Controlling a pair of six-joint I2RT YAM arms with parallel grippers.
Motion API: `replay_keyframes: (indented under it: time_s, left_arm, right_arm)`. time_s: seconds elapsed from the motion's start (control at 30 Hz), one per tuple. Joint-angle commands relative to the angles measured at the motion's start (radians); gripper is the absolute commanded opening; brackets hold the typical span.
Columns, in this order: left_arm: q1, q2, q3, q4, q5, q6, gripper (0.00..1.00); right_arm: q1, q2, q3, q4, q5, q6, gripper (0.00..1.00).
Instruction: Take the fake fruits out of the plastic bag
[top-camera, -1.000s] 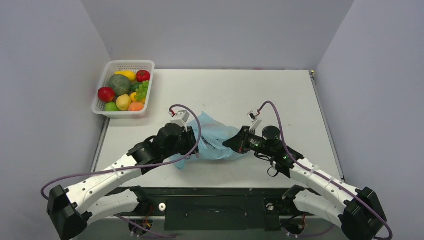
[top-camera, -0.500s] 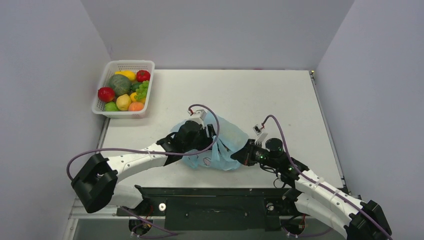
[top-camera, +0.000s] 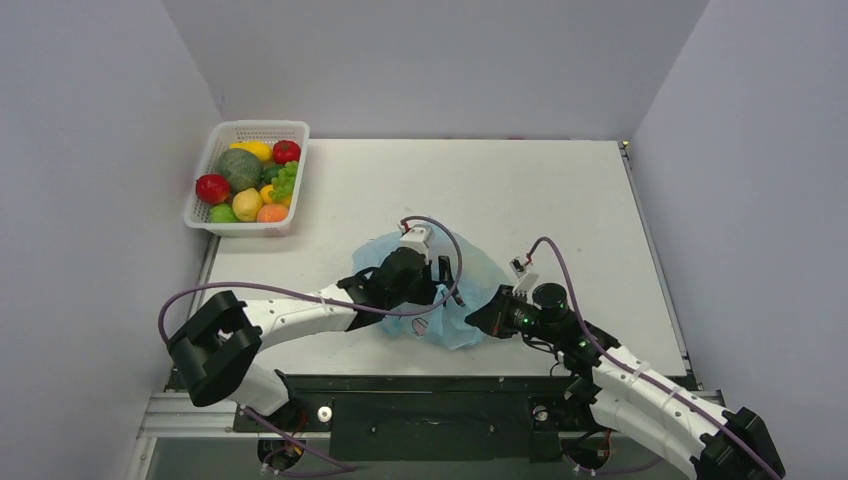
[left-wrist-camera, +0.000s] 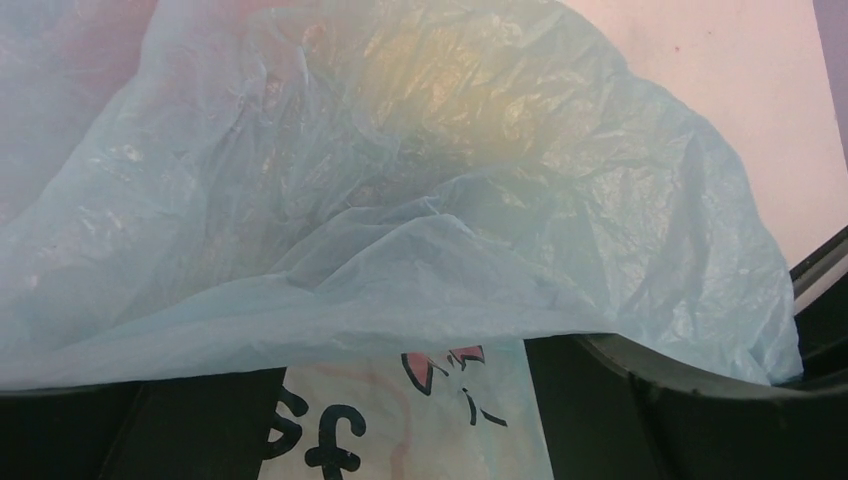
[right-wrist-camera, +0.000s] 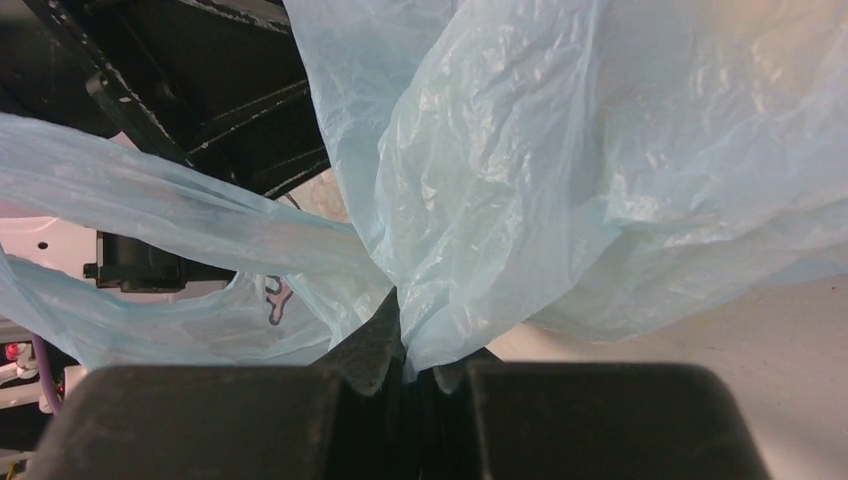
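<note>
The light-blue plastic bag (top-camera: 470, 262) lies crumpled near the table's front middle. My left gripper (top-camera: 437, 283) is over it, and in the left wrist view the left gripper (left-wrist-camera: 400, 425) stands open, with printed film lying between its dark fingers (left-wrist-camera: 640, 410). A yellowish-orange fake fruit (left-wrist-camera: 440, 90) shows dimly through the bag (left-wrist-camera: 420, 200). A darker reddish patch (left-wrist-camera: 90, 40) shows at the top left. My right gripper (top-camera: 478, 318) is at the bag's near right side. The right wrist view has that gripper (right-wrist-camera: 405, 365) shut on a pinch of the bag's film (right-wrist-camera: 600, 150).
A white lattice basket (top-camera: 262, 125) filled with several toy fruits stands at the table's far left corner. Grey walls close in both sides and the back. The dark front rail (top-camera: 430, 385) runs just below the bag.
My left arm has swung right and forward over the bag, and its jaws have opened. The right gripper, still shut on the film, has drawn back toward the near edge.
</note>
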Motion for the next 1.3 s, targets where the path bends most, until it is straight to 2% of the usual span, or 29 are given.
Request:
replay_keyframes:
  time_s: [0.0,0.1,0.13,0.2,0.37,0.53,0.6,0.63,0.67,0.7,0.73,0.77,0.83,0.93,1.0,1.17,1.23,1.27]
  left_arm:
    - [-0.004,-0.045,0.041,0.02,-0.059,0.087,0.76]
    - [-0.004,-0.062,0.031,0.014,-0.058,0.141,0.7]
    - [-0.002,-0.07,0.027,0.016,-0.06,0.151,0.62]
    - [-0.002,-0.083,0.014,0.026,-0.057,0.185,0.54]
    - [-0.001,-0.108,-0.005,0.045,-0.041,0.259,0.4]
    - [-0.002,-0.134,-0.019,0.02,-0.012,0.296,0.36]
    - [-0.003,-0.151,-0.038,0.008,-0.016,0.276,0.36]
    - [-0.002,-0.168,-0.048,0.009,-0.017,0.267,0.37]
    - [-0.001,-0.177,-0.07,0.012,-0.017,0.244,0.38]
    - [-0.001,-0.206,-0.083,0.021,-0.016,0.231,0.39]
    - [-0.001,-0.214,-0.108,0.028,-0.013,0.203,0.43]
    - [-0.001,-0.235,-0.12,0.049,0.008,0.188,0.45]
    - [-0.001,-0.265,-0.154,0.088,0.057,0.151,0.53]
    - [-0.005,-0.299,-0.212,0.143,0.118,0.08,0.63]
    - [-0.005,-0.322,-0.244,0.187,0.139,0.046,0.67]
    - [-0.005,-0.363,-0.258,0.162,0.137,0.001,0.69]
    - [-0.003,-0.377,-0.252,0.119,0.132,-0.01,0.7]
    - [-0.002,-0.389,-0.252,0.094,0.132,-0.013,0.72]
  right_arm:
    - [-0.005,-0.034,0.012,-0.008,0.033,-0.009,0.0]
    - [-0.006,-0.048,0.043,-0.053,0.053,-0.028,0.0]
    - [-0.006,-0.052,0.047,-0.058,0.058,-0.031,0.0]
    - [-0.006,-0.052,0.061,-0.068,0.061,-0.039,0.0]
    - [-0.005,-0.032,0.086,-0.065,0.057,-0.048,0.0]
    - [-0.006,-0.033,0.116,-0.083,0.055,-0.057,0.0]
    - [-0.005,-0.036,0.155,-0.173,0.098,-0.1,0.09]
    - [-0.004,-0.04,0.17,-0.212,0.15,-0.116,0.19]
    - [-0.004,-0.044,0.196,-0.286,0.176,-0.14,0.26]
    - [-0.003,-0.053,0.209,-0.323,0.23,-0.155,0.38]
    - [-0.003,-0.06,0.231,-0.394,0.255,-0.161,0.44]
    - [-0.001,-0.071,0.243,-0.426,0.293,-0.171,0.54]
    - [0.019,-0.104,0.285,-0.518,0.354,-0.181,0.65]
    - [0.074,-0.16,0.372,-0.592,0.402,-0.194,0.7]
    - [0.118,-0.177,0.427,-0.577,0.407,-0.21,0.72]
    - [0.201,-0.078,0.453,-0.318,0.317,-0.198,0.74]
    - [0.212,-0.001,0.448,-0.199,0.237,-0.175,0.71]
    - [0.218,0.049,0.445,-0.168,0.195,-0.165,0.65]
